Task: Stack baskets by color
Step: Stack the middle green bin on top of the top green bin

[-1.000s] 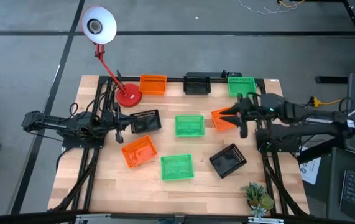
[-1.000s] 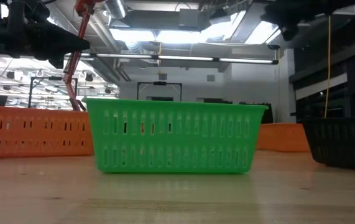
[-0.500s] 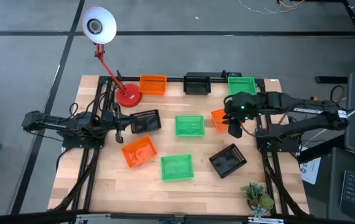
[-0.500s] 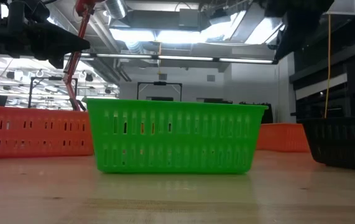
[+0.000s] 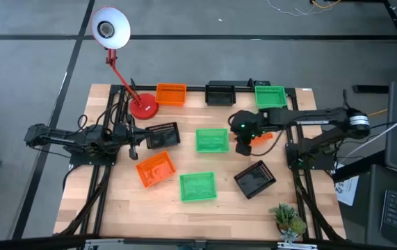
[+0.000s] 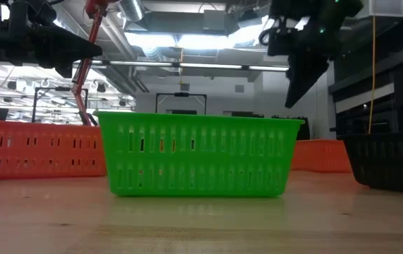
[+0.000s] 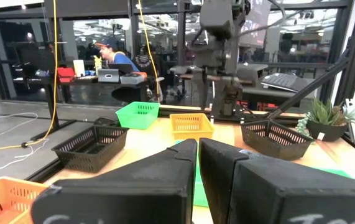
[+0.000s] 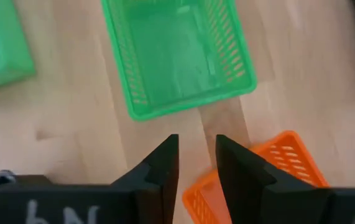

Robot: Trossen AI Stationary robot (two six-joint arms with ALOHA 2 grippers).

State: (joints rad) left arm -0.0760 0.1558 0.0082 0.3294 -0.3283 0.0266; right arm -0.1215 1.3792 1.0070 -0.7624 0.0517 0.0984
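Observation:
Several small baskets lie spread on the wooden table. In the middle stands a green basket [image 5: 212, 139] [image 8: 177, 56], with an orange basket [image 5: 256, 137] [image 8: 261, 174] just to its right. My right gripper [image 5: 244, 146] [image 8: 197, 149] [image 6: 301, 74] hangs above the strip of bare wood between these two. It points steeply down, is open, and has nothing between its fingers. My left gripper [image 5: 137, 144] [image 7: 198, 146] waits shut at the table's left side, beside a black basket [image 5: 162, 135].
Orange [image 5: 171, 94], black [image 5: 220, 92] and green [image 5: 270, 96] baskets line the far edge. Toward the near side lie an orange [image 5: 156, 169], a green [image 5: 198, 186] and a black basket [image 5: 255, 178]. A red-based lamp [image 5: 142, 105] stands far left, a small plant [image 5: 287, 217] near right.
My right gripper has swung from the table's right side toward the middle and come down. It has tipped from nearly level to pointing steeply down, passing over the orange basket to the gap beside the middle green basket. No basket has moved.

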